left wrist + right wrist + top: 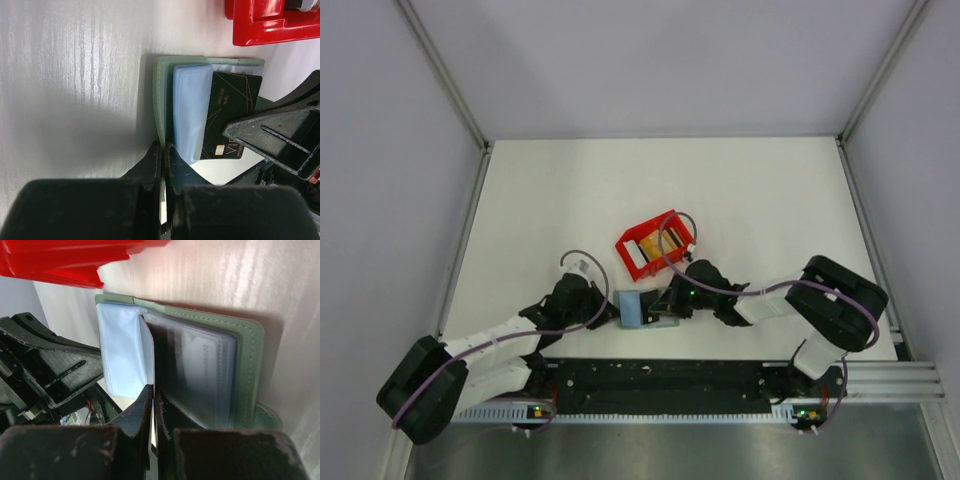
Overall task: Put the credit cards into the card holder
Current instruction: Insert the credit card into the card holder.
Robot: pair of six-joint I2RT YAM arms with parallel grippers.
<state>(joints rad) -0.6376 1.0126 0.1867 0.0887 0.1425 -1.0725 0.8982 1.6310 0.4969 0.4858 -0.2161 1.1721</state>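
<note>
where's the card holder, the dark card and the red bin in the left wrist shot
card holder (161, 95), left wrist view, green cover edge
dark card (234, 107), left wrist view, middle of its face
red bin (255, 32), left wrist view, outer wall

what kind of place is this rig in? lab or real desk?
Probably a lab test cell: white table boxed in by plain panels on aluminium framing, two arms bolted at its edge, with a red bin and card holder.

Little room at the card holder (638, 308) — left tool (163, 150) clamped on one edge, right tool (154, 392) with a dark credit card (232, 115) blocking the other, red bin (655, 243) just behind. Open table (620, 180) farther back.
</note>
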